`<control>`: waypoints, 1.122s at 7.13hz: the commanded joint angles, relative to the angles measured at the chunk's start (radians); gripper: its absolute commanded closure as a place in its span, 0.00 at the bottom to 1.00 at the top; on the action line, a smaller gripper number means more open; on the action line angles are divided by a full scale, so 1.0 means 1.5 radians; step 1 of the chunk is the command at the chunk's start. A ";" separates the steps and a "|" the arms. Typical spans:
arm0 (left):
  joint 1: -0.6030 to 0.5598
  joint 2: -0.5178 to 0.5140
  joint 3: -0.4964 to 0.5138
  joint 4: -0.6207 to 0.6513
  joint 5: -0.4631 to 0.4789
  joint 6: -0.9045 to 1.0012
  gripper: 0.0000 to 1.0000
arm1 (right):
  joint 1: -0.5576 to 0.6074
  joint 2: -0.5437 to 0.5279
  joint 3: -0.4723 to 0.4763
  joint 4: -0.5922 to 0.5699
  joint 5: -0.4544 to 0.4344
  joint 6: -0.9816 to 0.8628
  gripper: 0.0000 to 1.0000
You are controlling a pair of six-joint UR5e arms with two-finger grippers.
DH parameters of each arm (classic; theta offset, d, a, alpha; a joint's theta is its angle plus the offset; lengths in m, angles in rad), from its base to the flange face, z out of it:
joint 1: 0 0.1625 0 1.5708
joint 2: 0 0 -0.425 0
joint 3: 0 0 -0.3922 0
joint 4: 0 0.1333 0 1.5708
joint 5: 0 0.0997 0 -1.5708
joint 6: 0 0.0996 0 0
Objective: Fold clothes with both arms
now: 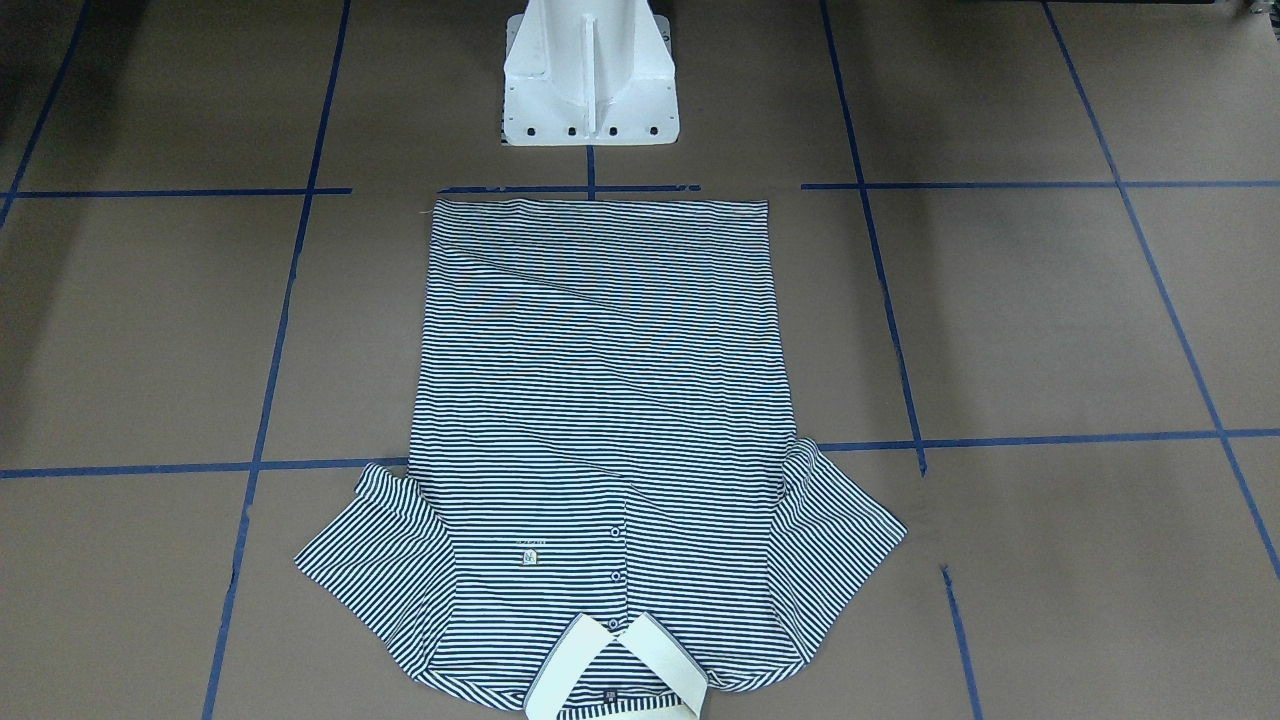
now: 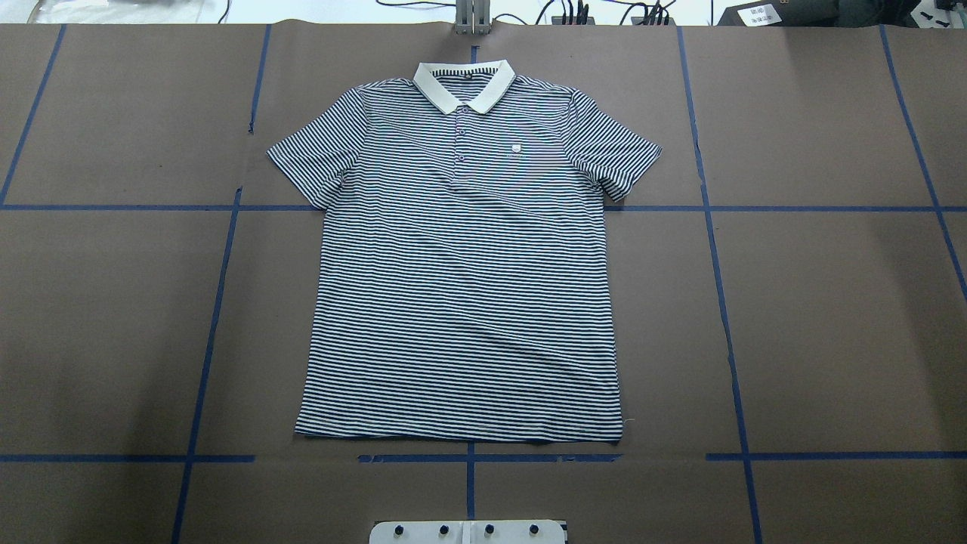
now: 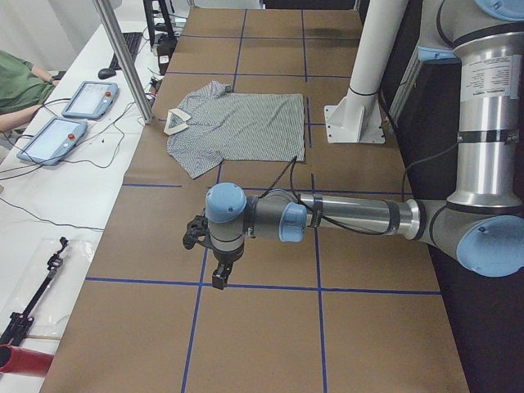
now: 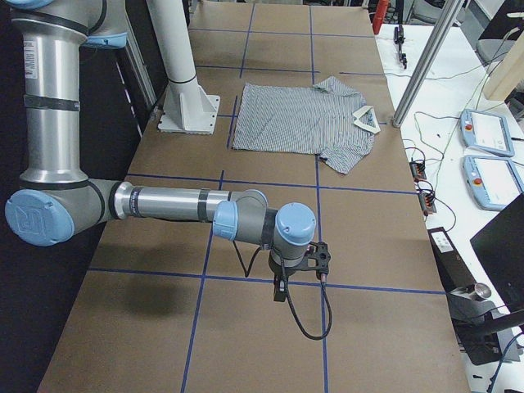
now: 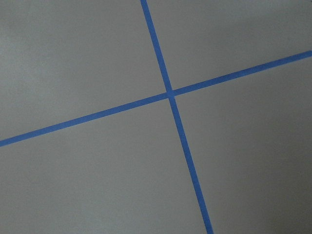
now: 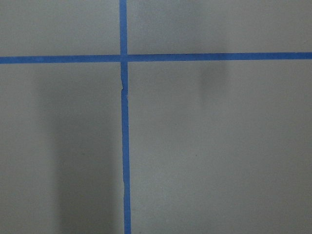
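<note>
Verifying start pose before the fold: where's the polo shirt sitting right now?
In the overhead view the polo shirt lies flat at the centre of the table, hem toward the white pedestal base, collar at the far edge.

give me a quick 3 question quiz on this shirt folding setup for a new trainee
1. True or false: the polo shirt lies flat, front up, with both sleeves spread out.
2. The collar points: A) toward the white pedestal; B) away from it; C) toward the robot's left.
3. Is the left hand or the right hand touching the shirt?

Key
1. True.
2. B.
3. No. Both hang over bare table crossed by blue tape lines, well apart from the shirt.
</note>
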 commanded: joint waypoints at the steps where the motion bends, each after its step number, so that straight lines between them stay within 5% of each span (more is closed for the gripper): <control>1: 0.000 0.000 0.001 0.000 0.000 0.000 0.00 | 0.000 0.006 0.003 0.001 -0.002 0.002 0.00; 4: 0.000 -0.062 -0.025 0.002 0.005 -0.009 0.00 | -0.025 0.091 0.007 0.001 0.003 0.006 0.00; 6: 0.005 -0.102 -0.021 -0.027 -0.031 -0.007 0.00 | -0.120 0.219 0.000 -0.001 0.006 0.091 0.00; 7: 0.013 -0.103 -0.021 -0.109 -0.037 -0.009 0.00 | -0.191 0.256 0.000 0.018 0.014 0.157 0.00; 8: 0.025 -0.105 -0.015 -0.142 -0.034 -0.040 0.00 | -0.243 0.273 -0.016 0.098 0.009 0.216 0.00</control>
